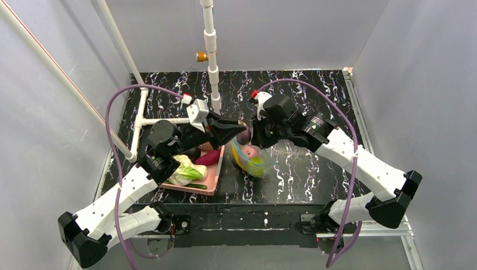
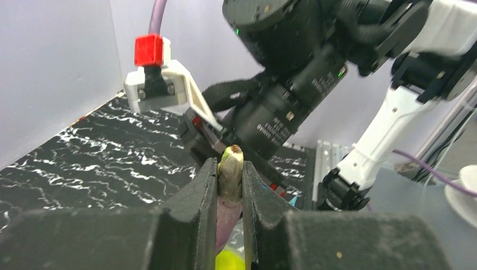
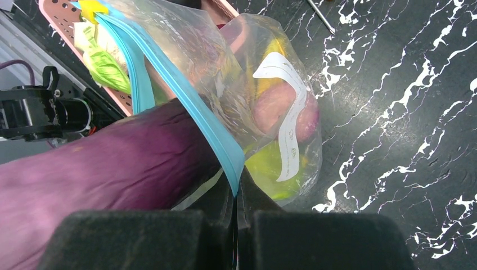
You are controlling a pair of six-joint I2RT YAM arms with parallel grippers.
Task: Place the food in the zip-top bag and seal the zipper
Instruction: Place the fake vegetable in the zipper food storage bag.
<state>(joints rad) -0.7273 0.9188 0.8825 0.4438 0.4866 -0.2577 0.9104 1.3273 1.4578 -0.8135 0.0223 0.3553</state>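
Observation:
My left gripper (image 2: 230, 171) is shut on the pale green stem end of a dark purple oblong food piece (image 3: 112, 163), held at the mouth of the clear zip-top bag (image 3: 281, 129). My right gripper (image 3: 236, 194) is shut on the bag's teal-blue zipper strip (image 3: 197, 112) and holds the mouth up off the table. Inside the bag I see a green piece (image 3: 264, 169), a pinkish piece (image 3: 275, 107) and something yellow (image 3: 270, 56). In the top view both grippers meet above the bag (image 1: 256, 160), the left gripper (image 1: 241, 128) beside the right gripper (image 1: 253, 140).
A pink basket (image 1: 211, 183) lies left of the bag, holding a white-and-green leafy head (image 1: 185, 169) and a red-purple piece (image 1: 208, 157). A white pipe post (image 1: 212, 67) stands at the back, and a white pipe frame (image 1: 140, 121) lies at the left. A thin metal shaft (image 3: 320, 14) lies on the table.

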